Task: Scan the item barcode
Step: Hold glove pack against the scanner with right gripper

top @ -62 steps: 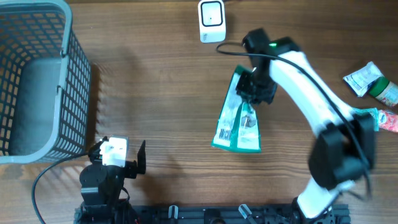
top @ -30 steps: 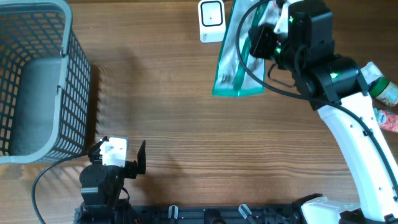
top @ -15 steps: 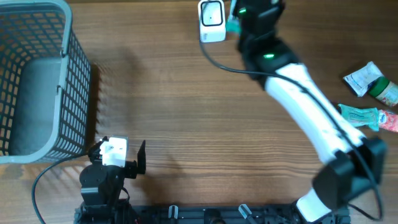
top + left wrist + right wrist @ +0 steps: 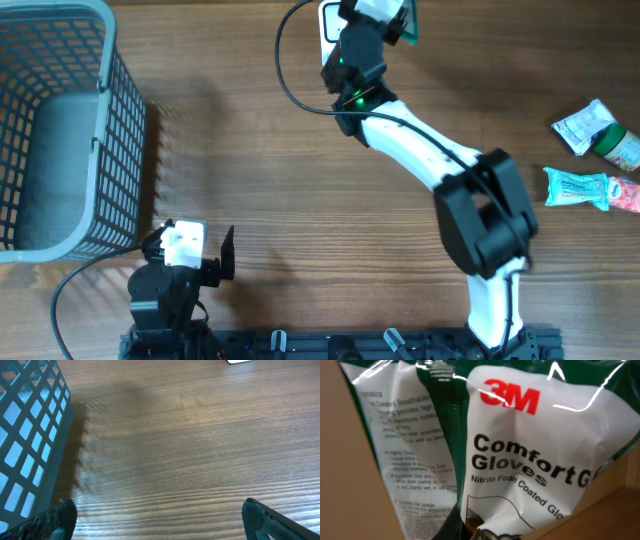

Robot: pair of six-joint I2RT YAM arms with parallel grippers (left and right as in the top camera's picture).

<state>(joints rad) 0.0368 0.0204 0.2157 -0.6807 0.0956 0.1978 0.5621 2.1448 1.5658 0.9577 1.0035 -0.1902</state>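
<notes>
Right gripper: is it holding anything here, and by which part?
Yes: the right gripper is shut on the 3M glove packet, at its edge nearest the wrist camera. The left gripper is empty.

Wooden table (image 4: 260, 180), grey mesh basket (image 4: 125, 150) at left, white scanner (image 4: 327, 25) at far edge, small packets (image 4: 580, 128) at right.

Overhead: straight down, far, whole table (image 4: 250, 150).
Left wrist: low, near table, facing past basket (image 4: 35, 435).
Right wrist: very close; pack (image 4: 520, 460) fills view.
Shared: basket and table, overhead with left wrist.
</notes>
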